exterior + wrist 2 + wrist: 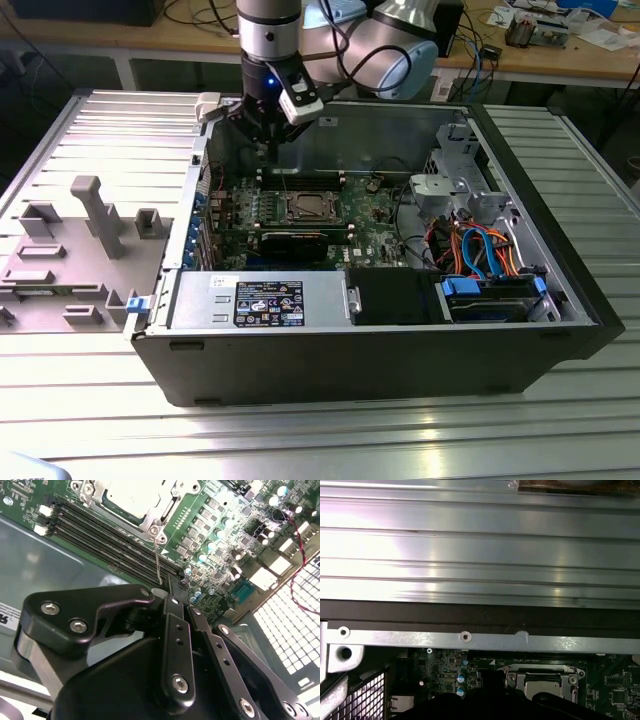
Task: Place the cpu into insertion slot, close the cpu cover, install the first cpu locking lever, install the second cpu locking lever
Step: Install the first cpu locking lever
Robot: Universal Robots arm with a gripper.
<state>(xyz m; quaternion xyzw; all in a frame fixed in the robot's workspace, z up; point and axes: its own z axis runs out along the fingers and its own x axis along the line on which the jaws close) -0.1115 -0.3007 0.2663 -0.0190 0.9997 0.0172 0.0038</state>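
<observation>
The cpu (306,207) sits in the insertion slot (283,212), the cpu cover (327,205) framing it, mid-motherboard (380,235). At its 11 o'clock in the exterior view hangs the gripper (262,140), fingers pressed together, holding nothing visible.

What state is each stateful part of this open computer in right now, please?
cpu: seated in the insertion slot.
cpu cover: closed over the chip.
locking lever: thin wire rod standing up, not latched.
end effector: above the motherboard beside the socket, holding nothing visible.
computer case: side open.
</observation>
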